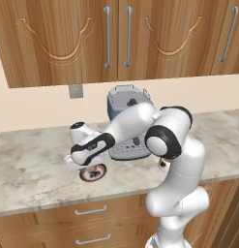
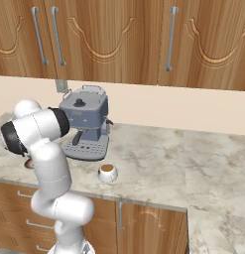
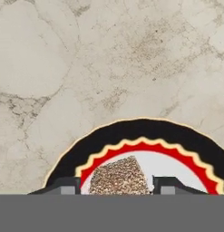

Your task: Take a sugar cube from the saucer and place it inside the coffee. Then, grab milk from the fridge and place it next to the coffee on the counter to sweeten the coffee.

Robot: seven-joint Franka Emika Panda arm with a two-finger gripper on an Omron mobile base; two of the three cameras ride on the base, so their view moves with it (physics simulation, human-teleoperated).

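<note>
The gripper [image 3: 116, 183] hangs low over the saucer [image 3: 109, 136], its fingertips [image 3: 68, 185] standing on either side of the sugar cube [image 3: 117, 174]; whether they clamp it I cannot tell. The saucer sits on the counter [image 1: 29, 169], left of the coffee machine [image 2: 85, 124]. The coffee [image 2: 107, 172] stands in front of that machine.

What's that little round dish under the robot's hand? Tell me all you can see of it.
The saucer is a small round dish lying flat on the marbled counter, left of the coffee machine. It has a black outer band, a thin cream edge and a scalloped red ring around a pale centre. A speckled brown sugar cube rests in it, between the gripper's fingertips.
</note>
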